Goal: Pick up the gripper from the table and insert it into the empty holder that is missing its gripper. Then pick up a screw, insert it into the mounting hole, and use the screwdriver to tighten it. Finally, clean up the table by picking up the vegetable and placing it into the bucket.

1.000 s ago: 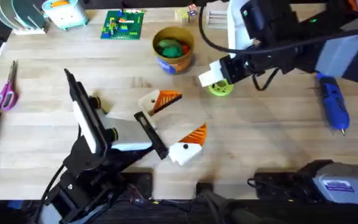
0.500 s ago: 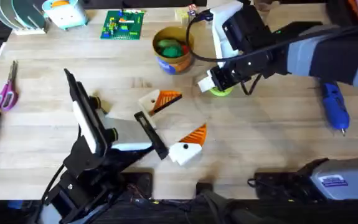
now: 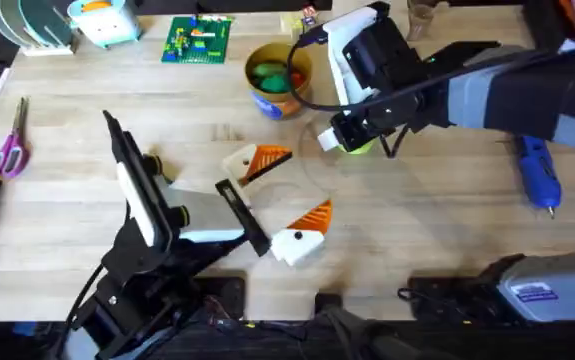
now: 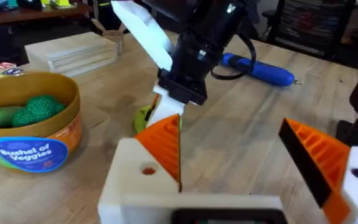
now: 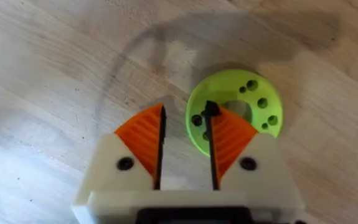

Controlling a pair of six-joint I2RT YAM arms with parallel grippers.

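Small black screw (image 5: 211,111) (a screw, we think; it is hard to tell) stands upright in the green round holed disc (image 5: 263,109), right of the tan round bucket (image 3: 279,100). It touches one ribbed orange pad (image 5: 228,134) of the narrowly parted right gripper (image 5: 186,109). The left gripper (image 3: 292,188) is nearer us, spread wide.

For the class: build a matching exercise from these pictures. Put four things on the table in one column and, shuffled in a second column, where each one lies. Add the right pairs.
Things
1. screwdriver
2. bucket
3. scissors
4. green disc

Places
A. at the table's left edge
B. under the right gripper's tips
C. at the far middle of the table, green vegetables inside
D. on the table's right side, beyond the right arm

Pairs: 1-D, 2-C, 3-A, 4-B
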